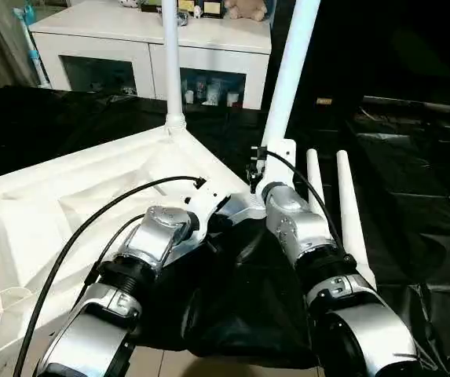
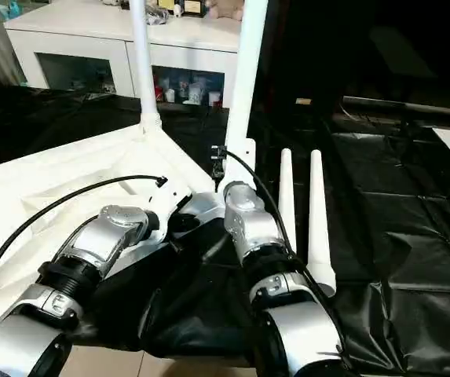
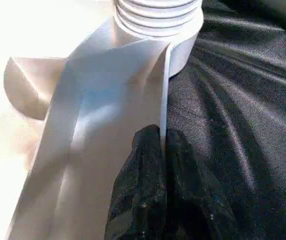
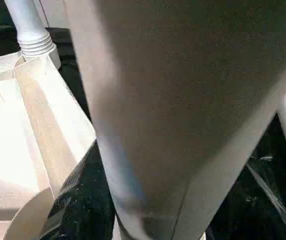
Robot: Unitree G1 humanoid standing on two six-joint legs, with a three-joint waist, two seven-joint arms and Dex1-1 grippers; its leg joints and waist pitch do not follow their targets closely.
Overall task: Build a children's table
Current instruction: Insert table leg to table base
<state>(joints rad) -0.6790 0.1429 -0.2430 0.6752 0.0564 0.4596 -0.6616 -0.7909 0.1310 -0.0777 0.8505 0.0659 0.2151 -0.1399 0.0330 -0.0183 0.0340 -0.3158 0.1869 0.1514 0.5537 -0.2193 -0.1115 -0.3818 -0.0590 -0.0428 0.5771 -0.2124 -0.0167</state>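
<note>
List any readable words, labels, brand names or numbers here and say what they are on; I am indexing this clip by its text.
None can be read.
The tabletop and its legs are plain white.
Items behind the cabinet's glass doors are too small to read.

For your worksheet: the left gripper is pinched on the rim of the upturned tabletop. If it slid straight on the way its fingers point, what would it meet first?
Most likely the ribbed base of the upright leg, screwed into the corner socket. The left gripper, shut on the thin rim of the tabletop, points along that rim toward the leg. Depth is hard to judge.
</note>
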